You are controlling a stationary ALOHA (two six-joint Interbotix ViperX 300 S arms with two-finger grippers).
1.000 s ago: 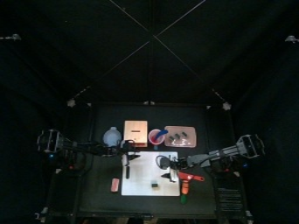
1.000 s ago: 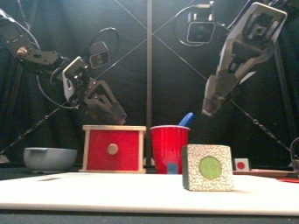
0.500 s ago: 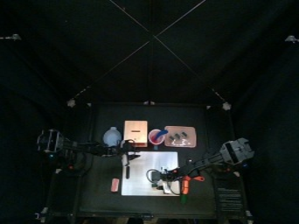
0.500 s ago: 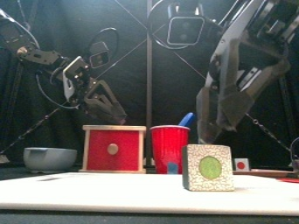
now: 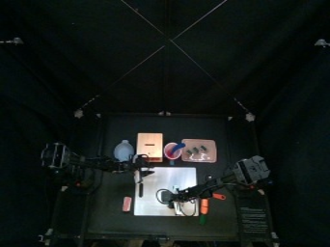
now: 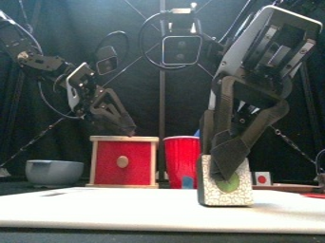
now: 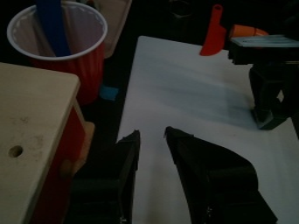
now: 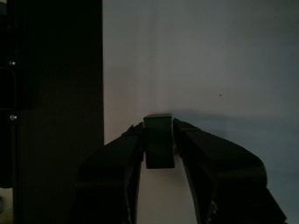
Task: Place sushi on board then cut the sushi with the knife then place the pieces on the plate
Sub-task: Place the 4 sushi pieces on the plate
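Black curtains all round, a black table, and a white cutting board [image 5: 175, 181] lying at the front middle of it. From above you can't really make out the sushi piece because the right arm covers it. The front view has it plain though: a pale block with a green centre [image 6: 226, 187], standing upright on the board.

The red knife [image 7: 214, 31] only shows properly in the left wrist view, by the board's edge close to the right arm. The pink tray [image 5: 200, 151] is clearest from above, at the back right.

Along the back, going by the front view, are a blue-grey bowl [image 6: 53, 171], a wooden box [image 6: 124, 161] with a red drawer front, then a red cup [image 6: 184, 161] with a blue knife [image 6: 200, 130] sticking out of it.

The right gripper [image 8: 159, 131] is down on the sushi piece. Its own camera shows the block pinched between the two jaw tips and sitting on the board.

The left gripper [image 7: 152, 134] hangs over the board's back left corner, just beside the box. Its jaws are a little apart and holding nothing.
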